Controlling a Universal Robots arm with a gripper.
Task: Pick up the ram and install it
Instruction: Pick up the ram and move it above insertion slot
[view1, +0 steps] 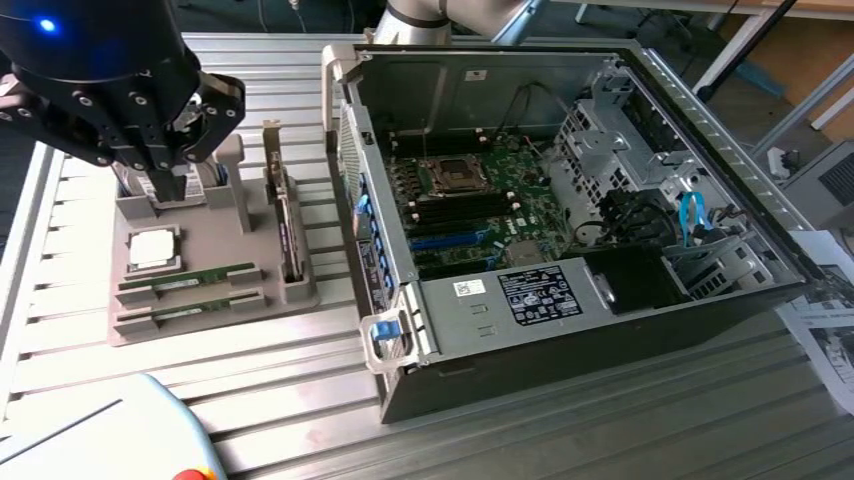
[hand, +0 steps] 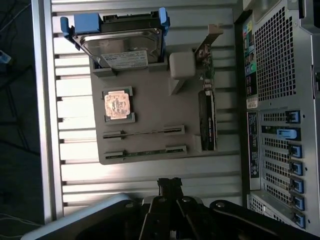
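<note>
Aluminium slats make up the table (view1: 267, 400). The largest thing on it, toward the exterior view's right, is an open computer case (view1: 747, 150) with its motherboard (view1: 481, 190) laid bare. Just beside the case, toward the exterior view's left, sits a grey tray (view1: 220, 240) of spare parts. A silver hard drive (hand: 122, 45) in blue rails stands at the tray's far end. An expansion card (view1: 284, 215) stands along the edge nearest the case, and a square processor (view1: 151, 248) lies near the middle.

We find the ram (hand: 144, 132) at the end of the tray nearest the exterior camera, in two slots side by side. There is an inner ram stick (view1: 187, 277) next to the processor and an outer ram stick (view1: 190, 305) by the tray's edge. Both are thin and green, seated on edge, and neither is lifted. Their long axes run parallel across the tray, pointing toward the case.

In the exterior view the gripper (view1: 174, 190) hangs over the hard-drive end, its jaws pressed together with nothing between them. We judge it to be well above the tray and touching nothing. From the jaws, the sticks lie past the processor toward the tray's near end. In the wrist view the closed fingertips (hand: 165, 187) show beyond the outer stick's side of the tray, and both sticks lie crosswise to the way the fingers point.
</note>
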